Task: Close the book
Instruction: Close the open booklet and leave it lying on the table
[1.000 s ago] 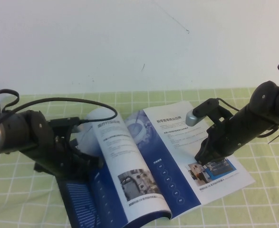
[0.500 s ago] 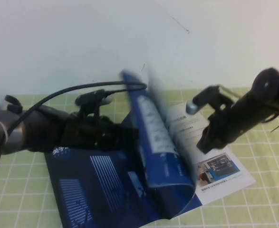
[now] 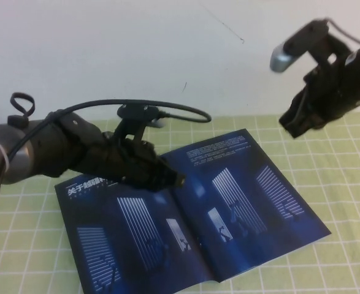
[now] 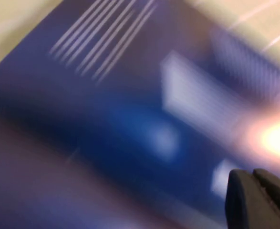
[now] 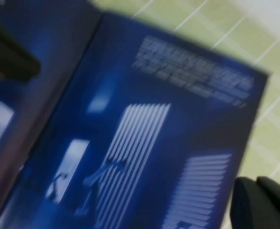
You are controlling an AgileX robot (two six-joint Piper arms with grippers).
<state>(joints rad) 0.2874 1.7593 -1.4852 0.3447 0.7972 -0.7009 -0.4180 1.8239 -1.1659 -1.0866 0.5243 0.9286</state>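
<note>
The book (image 3: 229, 202) lies spread flat on the green checked cloth, showing only dark blue surfaces with white stripes and text on both sides of its spine. My left gripper (image 3: 177, 180) is shut and empty, reaching low over the spine near the book's far edge. The left wrist view shows the blue book (image 4: 130, 119) blurred close beneath the left gripper (image 4: 260, 200). My right gripper (image 3: 293, 125), shut and empty, is raised well above the book's far right corner. In the right wrist view, the book (image 5: 130, 133) lies below the right gripper (image 5: 261, 205).
The green checked cloth (image 3: 345, 184) covers the table, and a white wall rises behind it. The left arm's black cable (image 3: 167, 110) loops above the arm. Bare cloth lies to the right of the book and along the front edge.
The left arm swept the pages from left to right, so the white printed pages are gone and blue surfaces face up. The right gripper lifted off the right page, up and to the right.
</note>
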